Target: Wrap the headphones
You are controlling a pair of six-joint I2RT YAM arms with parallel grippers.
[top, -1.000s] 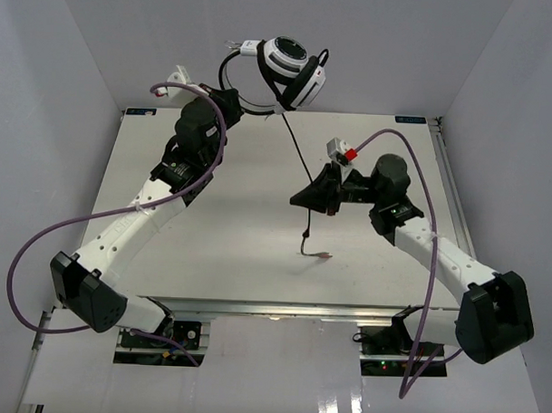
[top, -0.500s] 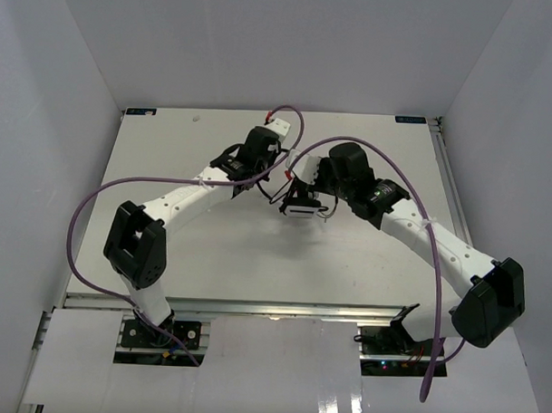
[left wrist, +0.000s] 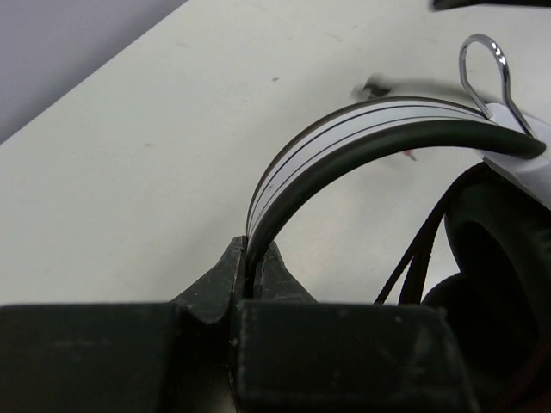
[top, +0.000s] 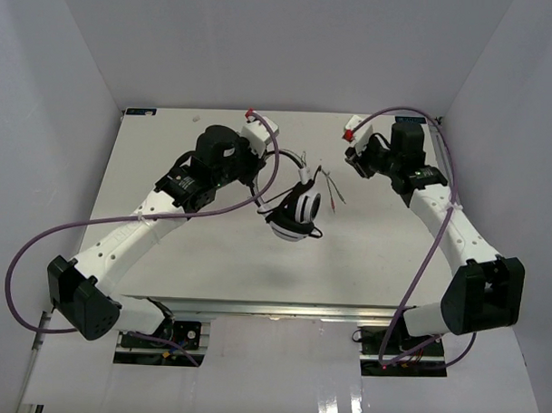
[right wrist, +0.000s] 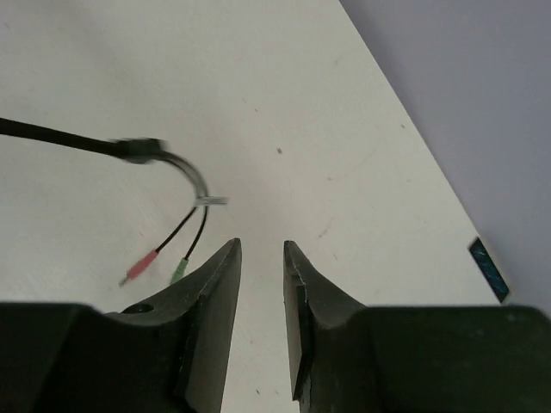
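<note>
Left gripper (left wrist: 254, 268) fills the bottom edge of the left wrist view, its fingers clenched on the thin white and black headband (left wrist: 344, 142), which arcs up and right to a black earcup (left wrist: 508, 249) at the right edge. In the top view the headphones (top: 294, 212) sit at frame centre, apparently held off the white table (top: 166, 248), judging by the shadow lower down. Right gripper (right wrist: 263, 258): jaws slightly parted, nothing between them. The cord (right wrist: 60, 138) enters its wrist view from the upper left, curves down, and splits into red and green plugs (right wrist: 159, 265) just left of the left finger, not touching it. The loose tail runs upper left to lower centre. The right arm is nearer the free end. Surface is flat with open room around the plugs; grey walls enclose the table.
</note>
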